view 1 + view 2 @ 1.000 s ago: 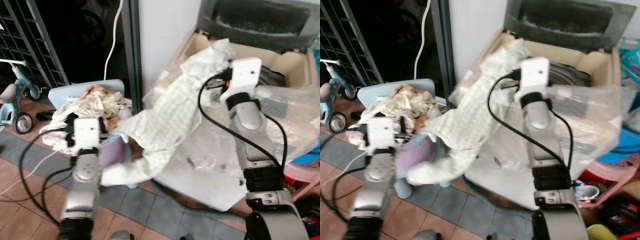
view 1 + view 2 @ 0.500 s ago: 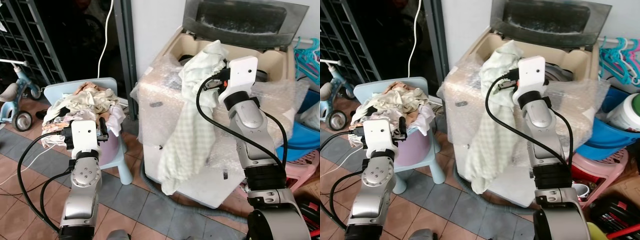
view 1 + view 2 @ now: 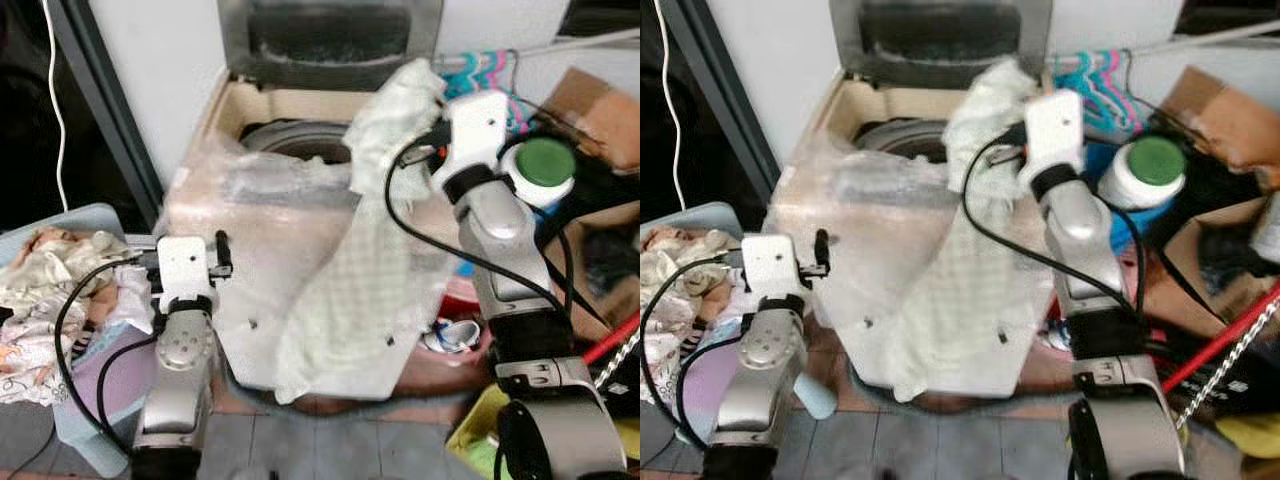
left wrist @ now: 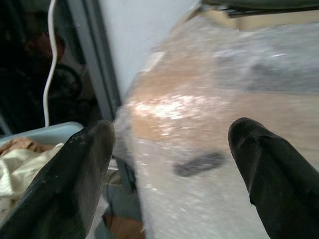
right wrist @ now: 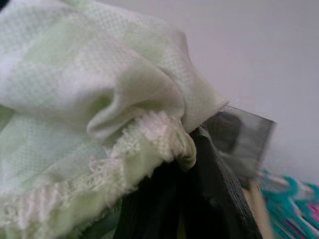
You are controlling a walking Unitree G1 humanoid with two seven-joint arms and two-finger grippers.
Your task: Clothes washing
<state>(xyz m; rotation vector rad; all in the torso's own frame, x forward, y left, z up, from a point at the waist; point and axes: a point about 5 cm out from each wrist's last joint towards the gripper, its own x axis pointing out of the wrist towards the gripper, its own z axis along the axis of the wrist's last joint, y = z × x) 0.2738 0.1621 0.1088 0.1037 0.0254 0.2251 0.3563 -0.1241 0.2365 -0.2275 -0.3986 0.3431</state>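
A pale green checked garment (image 3: 350,290) hangs from my right gripper (image 3: 428,130), which is shut on its bunched top (image 5: 124,114) at the right rim of the top-loading washing machine (image 3: 270,230). The machine is wrapped in bubble plastic, its lid (image 3: 330,35) stands up, and its dark drum opening (image 3: 295,140) lies left of the held cloth. The garment drapes down the machine's front. My left gripper (image 4: 174,164) is open with nothing between its fingers, at the machine's front left corner. A lilac basket of clothes (image 3: 45,290) sits on a light blue chair at the left.
A white jar with a green lid (image 3: 540,170), teal and pink hangers (image 3: 490,70), a cardboard box (image 3: 590,100) and floor clutter crowd the right. A dark doorway with a white cord (image 3: 60,90) lies at the left. The floor is tiled.
The camera has swung right and closer to the machine, so the chair and basket now sit at the left edge. The right gripper still holds the garment, which hangs lower across the front.
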